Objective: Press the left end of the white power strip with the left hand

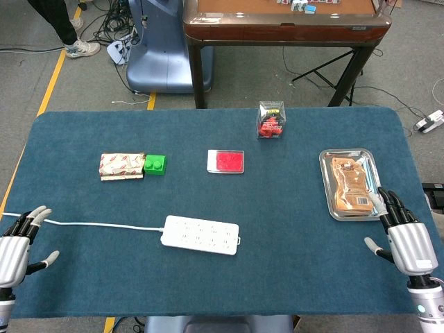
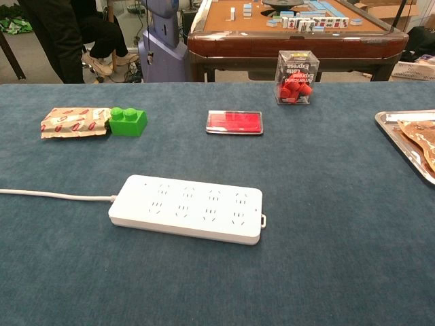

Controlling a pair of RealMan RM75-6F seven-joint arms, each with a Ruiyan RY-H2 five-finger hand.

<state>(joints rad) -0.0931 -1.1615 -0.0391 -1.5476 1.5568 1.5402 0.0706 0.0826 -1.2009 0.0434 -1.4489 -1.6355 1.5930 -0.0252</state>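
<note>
The white power strip (image 1: pixel 200 234) (image 2: pixel 187 208) lies flat near the table's front middle, its white cord (image 1: pixel 104 225) (image 2: pixel 54 195) running off to the left from its left end. My left hand (image 1: pixel 17 244) hovers at the front left corner, fingers spread, well left of the strip and holding nothing. At the front right edge my right hand (image 1: pixel 402 236) is open too, fingers up, just below a metal tray. Neither hand shows in the chest view.
A patterned packet (image 1: pixel 121 166) and a green brick (image 1: pixel 155 164) sit at back left, a red flat box (image 1: pixel 226 161) in the middle, a clear box of red pieces (image 1: pixel 271 120) behind it. The metal tray (image 1: pixel 326 182) holds a brown packet (image 1: pixel 350 184).
</note>
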